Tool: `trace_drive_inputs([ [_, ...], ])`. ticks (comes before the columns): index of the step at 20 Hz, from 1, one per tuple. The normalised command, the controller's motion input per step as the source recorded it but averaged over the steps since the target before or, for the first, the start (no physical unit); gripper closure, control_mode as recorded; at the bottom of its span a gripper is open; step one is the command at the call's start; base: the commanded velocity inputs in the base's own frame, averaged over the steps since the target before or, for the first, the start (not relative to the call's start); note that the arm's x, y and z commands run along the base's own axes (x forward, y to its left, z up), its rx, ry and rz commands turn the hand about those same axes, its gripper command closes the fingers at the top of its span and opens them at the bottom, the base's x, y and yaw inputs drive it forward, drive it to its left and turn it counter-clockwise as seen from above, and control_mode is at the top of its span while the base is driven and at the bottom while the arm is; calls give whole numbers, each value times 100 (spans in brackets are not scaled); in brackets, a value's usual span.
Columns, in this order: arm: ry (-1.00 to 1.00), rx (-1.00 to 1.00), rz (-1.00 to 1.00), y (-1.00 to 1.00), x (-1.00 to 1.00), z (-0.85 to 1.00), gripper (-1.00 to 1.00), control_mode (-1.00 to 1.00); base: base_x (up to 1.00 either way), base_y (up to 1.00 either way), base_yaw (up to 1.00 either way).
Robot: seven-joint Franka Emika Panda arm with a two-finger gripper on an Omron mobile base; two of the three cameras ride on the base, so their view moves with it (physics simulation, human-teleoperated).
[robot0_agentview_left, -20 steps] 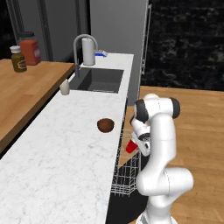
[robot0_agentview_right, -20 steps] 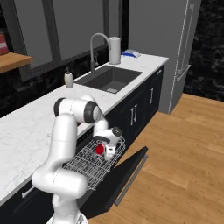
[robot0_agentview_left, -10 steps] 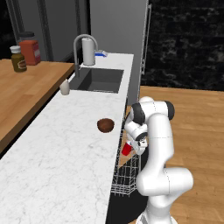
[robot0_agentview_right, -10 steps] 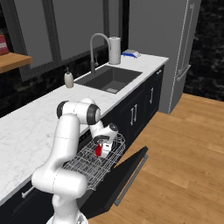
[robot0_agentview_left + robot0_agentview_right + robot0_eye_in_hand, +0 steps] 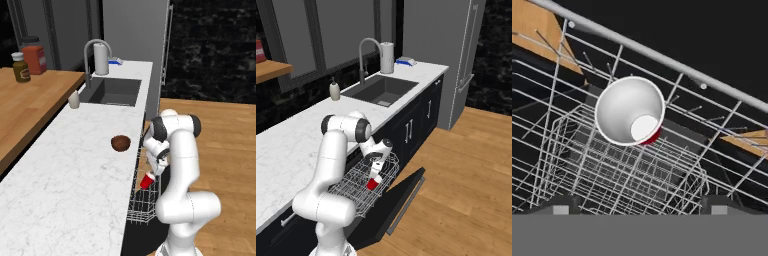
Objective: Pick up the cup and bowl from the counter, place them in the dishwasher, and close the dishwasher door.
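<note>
Compared with one second ago, the white arm is lifted a little and pulled back from the rack, and the small red tapered cup [image 5: 373, 183] with white inside now sits alone among the wires, no longer between the fingers.

From largest to smallest: the long white marble table [image 5: 70, 190] with grey veins runs over the dark cabinets. Under its edge the dishwasher's white wire rack [image 5: 358, 190] is pulled out, and the flat black dishwasher door [image 5: 398, 202] hangs open and tilted down in front of it. The end effector [image 5: 377, 164] hovers just above the cup with its fingers spread apart and nothing between them; in the hand view the two dark tips stand wide at the bottom and the cup lies free, its mouth turned toward the camera. The small round dark brown bowl [image 5: 120, 143] rests on the table near the edge, beside the arm's elbow.

I judge the cup part as done, so the bowl is next. To do it well, the hand should rise straight until the fingers are clear of the rack wires, then swing over the table edge and come down on the bowl's rim from above, because a side approach could push the bowl away.
</note>
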Motion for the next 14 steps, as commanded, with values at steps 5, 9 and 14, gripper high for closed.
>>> trace_drive_inputs([
  [5, -4, 17, -4, -11, -75, 99, -100, -100, 0, 0, 0],
  [9, -1, 13, 0, -46, -78, 100, -100, -100, 0, 0, 0],
  [14, 0, 8, 0, -61, -56, 100, -100, -100, 0, 0, 0],
])
